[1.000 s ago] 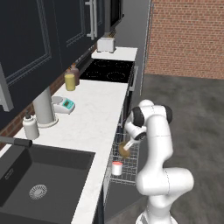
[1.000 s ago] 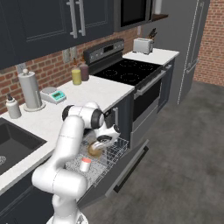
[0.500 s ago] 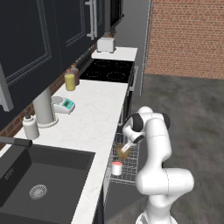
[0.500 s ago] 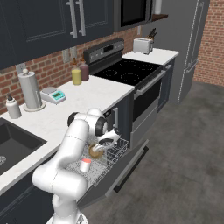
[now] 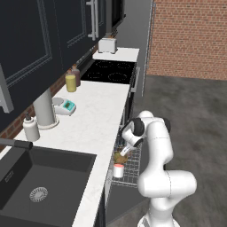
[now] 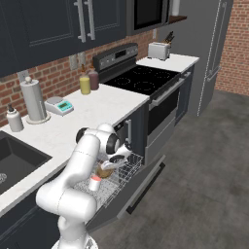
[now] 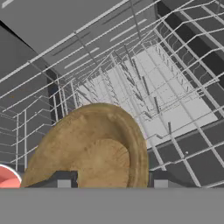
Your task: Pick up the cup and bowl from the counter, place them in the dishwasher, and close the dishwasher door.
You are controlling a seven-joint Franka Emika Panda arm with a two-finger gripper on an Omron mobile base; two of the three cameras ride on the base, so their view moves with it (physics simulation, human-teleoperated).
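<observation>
Bowl (image 7: 94, 151) in rack (image 7: 175, 109) (beside cup (image 7: 6, 179))

Base views look forward-down from behind arm, left and right, sharing bench (image 5: 95, 117) and rack (image 6: 121, 172); hand view close over rack.

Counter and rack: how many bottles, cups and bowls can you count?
Bottles: 3, white soap bottle, yellow bottle, brown bottle, all on the counter
Cups: 1, cup, in the rack
Bowls: 1, bowl, in the rack
Total: 5
</observation>
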